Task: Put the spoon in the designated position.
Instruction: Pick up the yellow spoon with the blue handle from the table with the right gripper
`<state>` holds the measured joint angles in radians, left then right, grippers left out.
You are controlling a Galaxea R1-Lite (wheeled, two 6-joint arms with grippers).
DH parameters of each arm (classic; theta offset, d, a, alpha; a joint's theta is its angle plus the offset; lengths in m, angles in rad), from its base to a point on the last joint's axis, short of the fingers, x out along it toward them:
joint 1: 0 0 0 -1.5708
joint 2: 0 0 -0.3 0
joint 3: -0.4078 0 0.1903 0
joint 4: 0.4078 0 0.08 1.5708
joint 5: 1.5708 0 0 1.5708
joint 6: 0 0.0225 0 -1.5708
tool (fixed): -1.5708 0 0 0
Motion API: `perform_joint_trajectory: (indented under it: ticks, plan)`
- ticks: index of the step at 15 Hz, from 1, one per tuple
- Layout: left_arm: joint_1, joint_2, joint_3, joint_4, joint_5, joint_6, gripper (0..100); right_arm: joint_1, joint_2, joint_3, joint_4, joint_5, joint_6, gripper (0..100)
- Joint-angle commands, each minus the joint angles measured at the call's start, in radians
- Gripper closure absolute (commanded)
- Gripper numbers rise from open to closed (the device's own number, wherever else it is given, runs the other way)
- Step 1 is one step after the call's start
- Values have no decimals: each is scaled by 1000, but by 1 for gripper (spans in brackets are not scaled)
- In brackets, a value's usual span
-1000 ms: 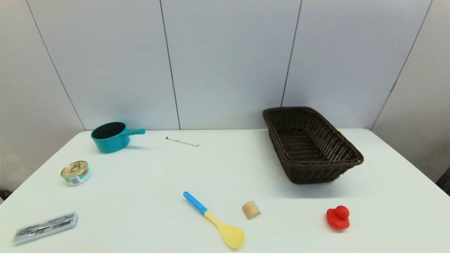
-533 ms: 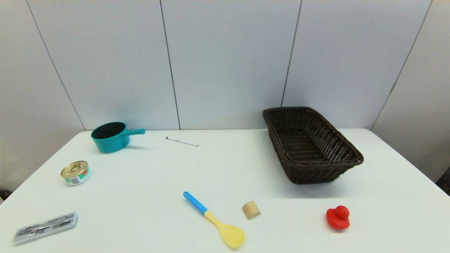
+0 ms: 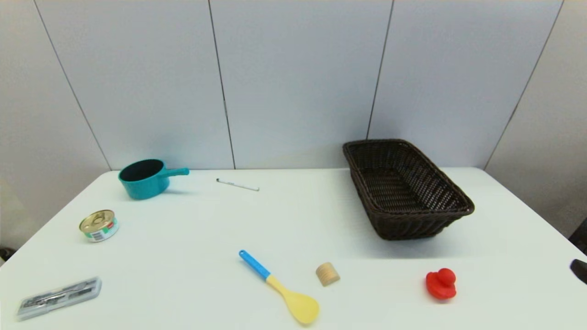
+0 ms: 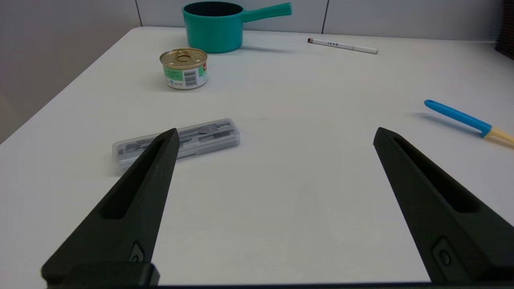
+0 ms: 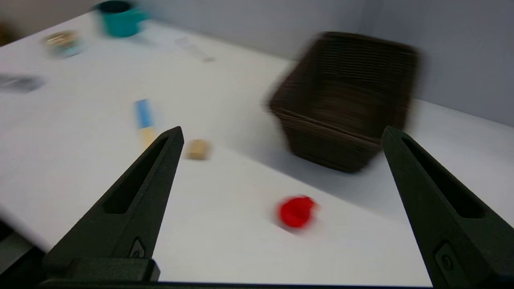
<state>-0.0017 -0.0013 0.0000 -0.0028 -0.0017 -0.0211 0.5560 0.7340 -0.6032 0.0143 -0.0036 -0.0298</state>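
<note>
Bright, even overhead light; soft shadow beside basket [image 3: 403, 192]. Right wrist view smeared by motion blur; head and left wrist views sharp.

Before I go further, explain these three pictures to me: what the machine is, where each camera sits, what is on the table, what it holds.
This is a two-armed robot at a white table. One camera looks down from its head; two sit on its wrists, behind the black fingers. The left gripper and right gripper are both open, holding nothing. On the table lie the spoon, a cork-like cylinder, a red toy duck, a dark woven basket, a teal pot, a can, a pen and a grey case.
</note>
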Motion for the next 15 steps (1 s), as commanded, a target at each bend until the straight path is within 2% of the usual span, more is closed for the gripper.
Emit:
perform_joint_trajectory:
  ticks: [1,3,5,8,12,15]
  plan:
    - [0,1,2,0,2,-2,0,312,452,-175,-79,2,8,0]
    - [0,1,2,0,0,0,0,378,561,-187,-125,2,8,0]
    - [0,1,2,0,0,0,0,409,665,-190,-160,1,7,0]
    - [0,1,2,0,0,-2,0,424,837,-227,-273,-9,8,0]
    - [0,1,2,0,0,0,0,438,987,-288,-336,-26,25,0]
    - [0,1,2,0,0,0,0,475,1056,-299,-323,-139,123,0]
